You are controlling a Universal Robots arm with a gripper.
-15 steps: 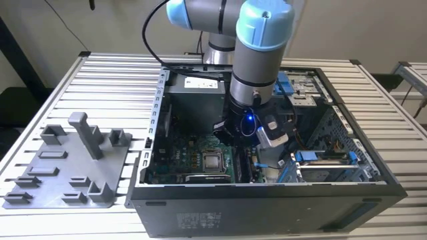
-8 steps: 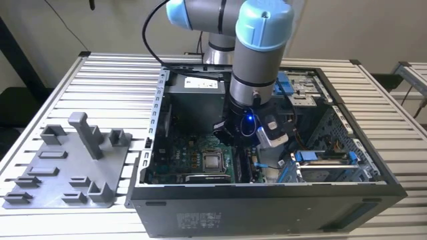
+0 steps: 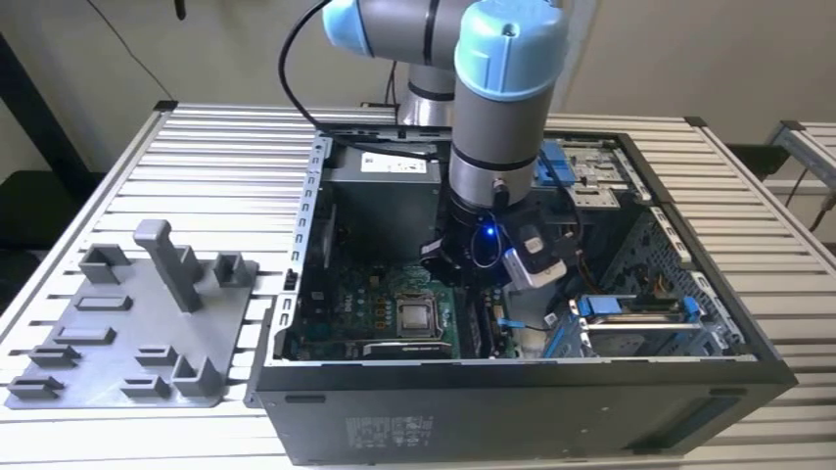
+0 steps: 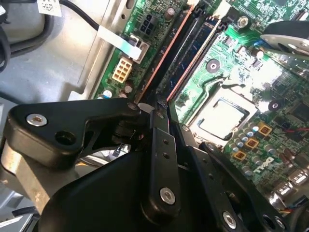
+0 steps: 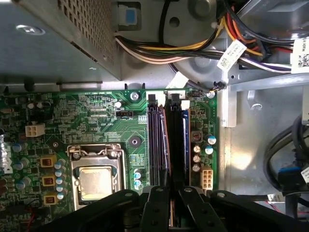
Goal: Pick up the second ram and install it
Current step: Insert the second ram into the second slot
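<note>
My gripper is down inside the open computer case, over the memory slots of the green motherboard. The second ram is a thin dark stick seen edge-on with a coppery edge. It stands along a slot beside the processor socket, and its near end runs in between my fingertips. In both wrist views the black fingers are closed tight on it, and the gripper stays low over the slot. Another stick with blue marks sits in a slot one place further from the socket.
A grey plastic holder tray with upright posts lies on the slatted table at the exterior view's left. Bundled coloured cables and a drive bay crowd the case around the slots. The case walls stand close around the arm.
</note>
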